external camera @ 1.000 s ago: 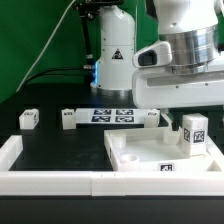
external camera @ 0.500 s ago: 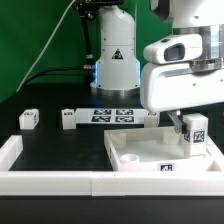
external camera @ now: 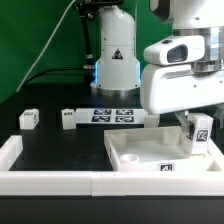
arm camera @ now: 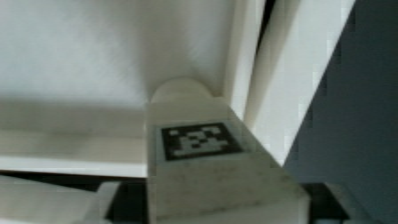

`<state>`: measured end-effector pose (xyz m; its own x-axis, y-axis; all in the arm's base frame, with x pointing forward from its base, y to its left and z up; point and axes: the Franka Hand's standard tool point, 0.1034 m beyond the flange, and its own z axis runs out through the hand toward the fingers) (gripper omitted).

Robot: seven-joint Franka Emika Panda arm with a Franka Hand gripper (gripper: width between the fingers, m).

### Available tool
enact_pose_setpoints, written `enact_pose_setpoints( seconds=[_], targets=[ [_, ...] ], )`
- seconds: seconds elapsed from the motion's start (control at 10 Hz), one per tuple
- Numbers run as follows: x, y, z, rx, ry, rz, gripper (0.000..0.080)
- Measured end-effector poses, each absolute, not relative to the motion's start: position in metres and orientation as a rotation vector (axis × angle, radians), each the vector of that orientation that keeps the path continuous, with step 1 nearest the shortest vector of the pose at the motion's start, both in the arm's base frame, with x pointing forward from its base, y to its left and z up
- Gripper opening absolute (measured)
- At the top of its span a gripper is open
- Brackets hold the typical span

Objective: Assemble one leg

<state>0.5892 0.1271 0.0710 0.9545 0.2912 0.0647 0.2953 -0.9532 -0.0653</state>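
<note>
My gripper [external camera: 192,120] is shut on the leg [external camera: 198,133], a small white post with a black-and-white tag. It holds the leg a little tilted over the near right corner of the large white square panel [external camera: 140,158], at the exterior view's right. In the wrist view the leg [arm camera: 199,140] fills the middle between my jaws [arm camera: 210,206], tag facing the camera, with the panel's flat face [arm camera: 89,60] and its raised edge [arm camera: 294,60] beyond it. The leg's lower end is hidden from the exterior view by the panel's edge.
Two more white legs [external camera: 28,118] [external camera: 68,119] lie on the black table at the exterior view's left. The marker board [external camera: 112,115] lies behind the panel, with another white part [external camera: 150,117] beside it. A white rail [external camera: 60,183] runs along the front.
The arm's hand has moved only slightly over the panel. The held leg has shifted slightly right and tilted, staying over the panel's near right corner.
</note>
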Motion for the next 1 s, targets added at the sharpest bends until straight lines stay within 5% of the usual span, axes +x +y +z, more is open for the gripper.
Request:
enact_pose_setpoints(
  seconds=[0.1, 0.6, 1.0],
  targets=[
    [0.5894, 0.1238, 0.0703, -3.036, -0.451, -0.082, 0.0297],
    [0.5897, 0.1242, 0.0702, -3.044, -0.347, -0.094, 0.0295],
    [0.5870, 0.1154, 0.0679, -2.964, 0.441, -0.147, 0.0295]
  ],
)
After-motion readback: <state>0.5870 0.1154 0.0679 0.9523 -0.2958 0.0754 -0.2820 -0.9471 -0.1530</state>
